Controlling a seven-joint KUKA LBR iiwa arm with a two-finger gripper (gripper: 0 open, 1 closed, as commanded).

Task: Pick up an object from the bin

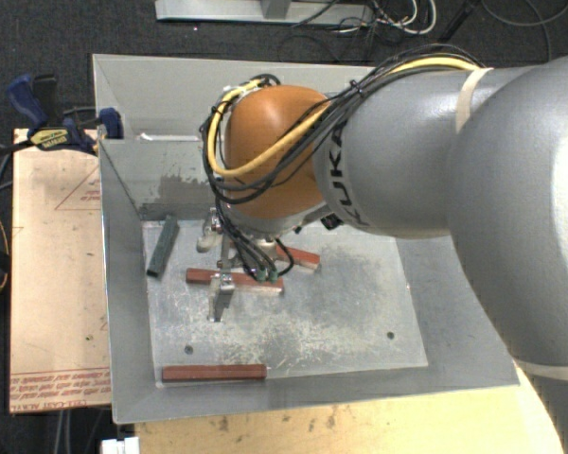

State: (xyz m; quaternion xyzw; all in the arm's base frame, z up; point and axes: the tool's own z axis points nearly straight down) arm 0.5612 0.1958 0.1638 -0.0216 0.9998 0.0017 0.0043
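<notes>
Camera view, contents of the grey metal bin, as they lie:

1. End effector: hangs low over the left-centre of the bin floor, below the arm's orange wrist cover and its looped cables. Whether it stands apart or together I cannot tell; the wrist hides too much of it.
2. Short red-brown bar: flat on the floor, lying crosswise right at the end effector, apparently touching it. As the nearest thing, it is the likeliest pick.
3. Second red-brown piece: flat, just right of item 2, partly under the wrist.
4. Dark grey bar: flat, angled, near the left wall, apart from the end effector. Its closeness to the wall would probably make it harder to approach.
5. Long red-brown bar: along the front edge of the floor, well apart from the rest.

Nothing is seen lifted; all items rest on the floor.
</notes>
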